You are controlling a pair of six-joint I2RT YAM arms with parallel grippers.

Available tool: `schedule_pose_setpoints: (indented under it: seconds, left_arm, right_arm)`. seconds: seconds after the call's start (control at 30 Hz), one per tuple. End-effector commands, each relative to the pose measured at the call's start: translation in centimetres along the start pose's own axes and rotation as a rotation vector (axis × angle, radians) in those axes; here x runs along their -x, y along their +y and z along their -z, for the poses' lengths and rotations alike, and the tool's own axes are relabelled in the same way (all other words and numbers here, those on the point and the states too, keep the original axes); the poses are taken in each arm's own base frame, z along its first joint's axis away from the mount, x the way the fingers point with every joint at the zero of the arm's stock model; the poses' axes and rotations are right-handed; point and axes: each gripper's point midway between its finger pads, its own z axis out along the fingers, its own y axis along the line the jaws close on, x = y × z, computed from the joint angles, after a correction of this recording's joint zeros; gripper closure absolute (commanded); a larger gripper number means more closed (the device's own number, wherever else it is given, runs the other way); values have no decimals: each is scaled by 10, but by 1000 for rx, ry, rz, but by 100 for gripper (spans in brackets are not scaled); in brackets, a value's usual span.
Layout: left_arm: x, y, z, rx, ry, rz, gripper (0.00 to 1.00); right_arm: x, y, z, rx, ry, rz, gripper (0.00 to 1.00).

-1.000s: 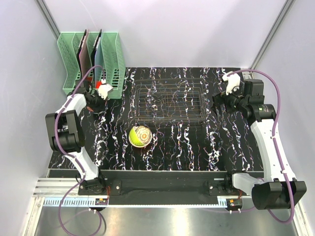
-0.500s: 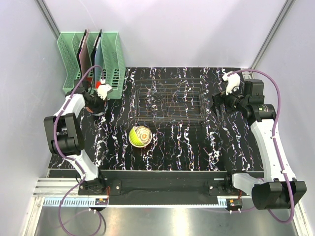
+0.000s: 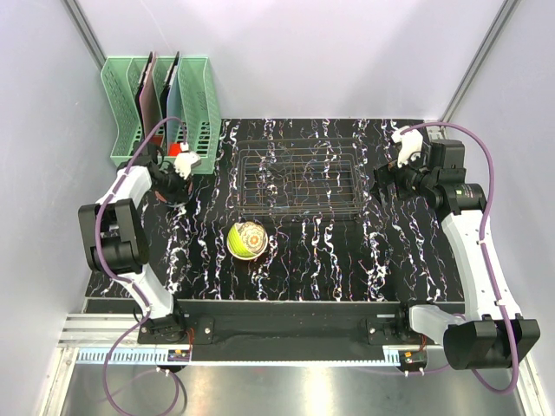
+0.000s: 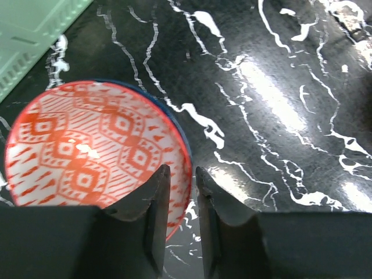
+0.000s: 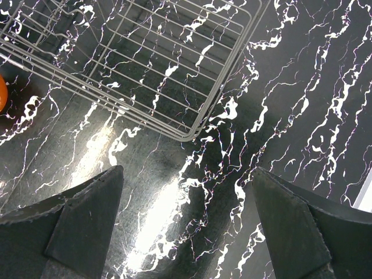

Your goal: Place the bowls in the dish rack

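Left jaws: only narrowly apart, straddling the rim of the small round white bowl with red diamond pattern. One finger sits inside the bowl against the rim and the other finger outside it. A thin strip of dark tabletop shows between the rim and the outer finger, so this isn't a firm clamp. The bowl sits upright on the black white-veined marble-look tabletop, just beside the tall mint-green plastic slotted holder and well left of the low dark wire-grid dish rack.

Right jaws: spread wide, nothing between them. They hang over bare tabletop just off the rack's near right corner.

Top view: no bowls visible in the rack. A lime green round bowl stands on the tabletop just in front of the rack's near left corner, with something pale and patterned nested in it – can't tell what. It's apart from both arms.
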Motion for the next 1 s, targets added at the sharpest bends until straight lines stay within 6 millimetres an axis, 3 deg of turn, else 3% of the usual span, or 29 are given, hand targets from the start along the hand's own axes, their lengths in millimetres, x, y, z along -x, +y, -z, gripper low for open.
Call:
schedule_pose_setpoints:
  seconds: [0.0, 0.13, 0.47, 0.97]
  left_arm:
    - [-5, -13, -9, -63, -2, 1, 74]
    - [-3, -15, -9, -72, -8, 2, 81]
    - [0, -16, -7, -74, -10, 1, 88]
    - [18, -18, 14, -59, -51, -9, 96]
  right_arm:
    - [13, 2, 5, 5, -51, 13, 0]
    - [15, 2, 5, 6, -54, 12, 0]
    - [15, 6, 3, 33, -56, 0, 0]
    - [16, 8, 1, 50, -52, -11, 0]
